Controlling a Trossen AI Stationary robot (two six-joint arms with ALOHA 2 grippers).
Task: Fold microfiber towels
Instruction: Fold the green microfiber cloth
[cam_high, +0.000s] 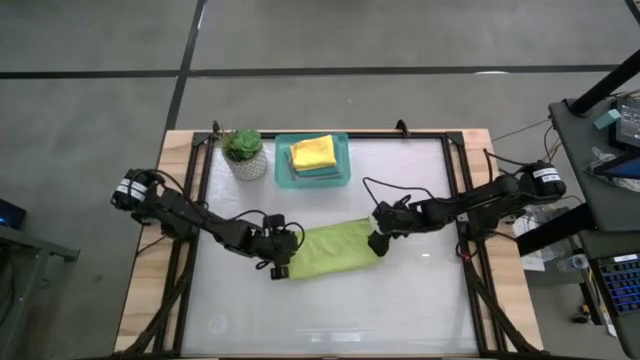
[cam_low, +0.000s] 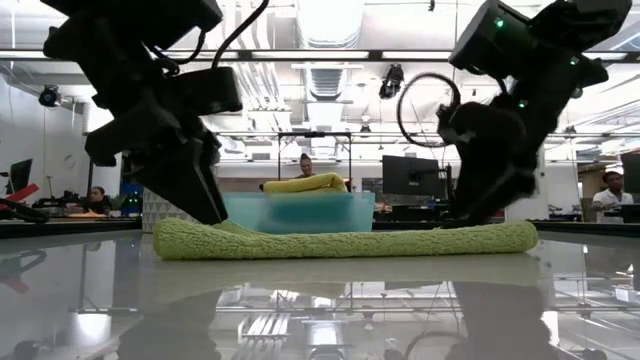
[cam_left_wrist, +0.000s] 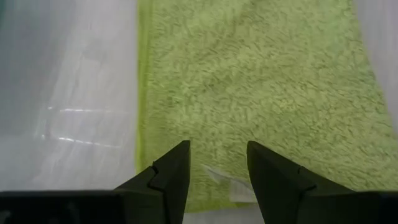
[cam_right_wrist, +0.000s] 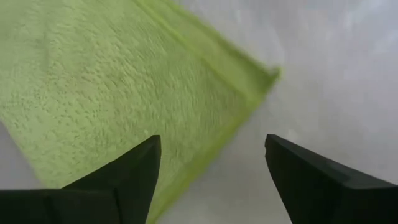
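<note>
A lime green microfiber towel (cam_high: 335, 250) lies flat on the table's middle as a long strip running left to right; it also shows in the low view (cam_low: 340, 242). My left gripper (cam_high: 280, 268) is open at the towel's left end, with both fingers over the cloth (cam_left_wrist: 261, 74) near a small white tag (cam_left_wrist: 227, 180). My right gripper (cam_high: 378, 243) is open at the towel's right end. One of its fingers stands over the cloth (cam_right_wrist: 112, 81) and the other over bare table. A yellow towel (cam_high: 312, 152) lies on teal-blue ones in the teal tray (cam_high: 342, 180). My left gripper's fingers (cam_left_wrist: 168, 171) point down at the towel's left end; I cannot tell whether they touch it. My right gripper's fingers (cam_right_wrist: 134, 171) stand low at the towel's right end, near its corner (cam_right_wrist: 270, 74); I cannot tell whether they touch it.
The teal tray stands at the far middle of the table, with a small potted plant (cam_high: 245, 155) to its left. Bare white tabletop (cam_high: 330, 315) lies on the near side of the towel. People sit at desks in the room behind (cam_low: 305, 165).
</note>
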